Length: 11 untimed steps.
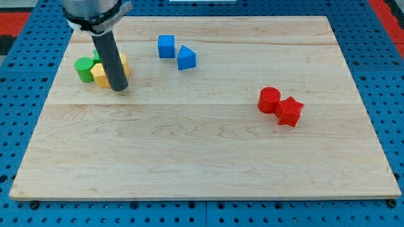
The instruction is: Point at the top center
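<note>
My tip [118, 89] rests on the wooden board [202, 145] at the view's upper left. It stands just right of a cluster of blocks: a green cylinder [83, 69], a yellow block [100, 75], a second yellow block [124, 64] partly behind the rod, and a bit of green [96, 55] behind. A blue cube [166, 46] and a blue triangular block [186, 58] sit near the top, left of center. The tip is well left of them.
A red cylinder [269, 99] and a red star-like block [290, 111] touch each other at the view's right. The board lies on a blue pegboard [391, 94].
</note>
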### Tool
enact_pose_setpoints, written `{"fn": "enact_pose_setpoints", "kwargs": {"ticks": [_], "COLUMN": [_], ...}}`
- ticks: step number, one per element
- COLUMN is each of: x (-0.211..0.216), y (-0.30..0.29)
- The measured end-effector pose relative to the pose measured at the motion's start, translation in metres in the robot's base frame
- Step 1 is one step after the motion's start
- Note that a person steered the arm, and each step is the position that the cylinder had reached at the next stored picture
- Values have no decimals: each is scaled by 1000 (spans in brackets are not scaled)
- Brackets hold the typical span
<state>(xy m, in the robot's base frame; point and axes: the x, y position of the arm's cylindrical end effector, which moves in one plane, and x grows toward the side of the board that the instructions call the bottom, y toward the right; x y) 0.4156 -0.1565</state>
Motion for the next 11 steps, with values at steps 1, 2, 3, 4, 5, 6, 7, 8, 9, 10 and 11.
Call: {"fn": "enact_pose_setpoints", "kwargs": {"ticks": [1,2,3,4,5,6,7,8,9,10,11], "x": [15,19,19,1,-14,-26,-59,-126,-168,-160,-161], "y": [13,64,109,140,172,198,218,218,212,169,143]}}
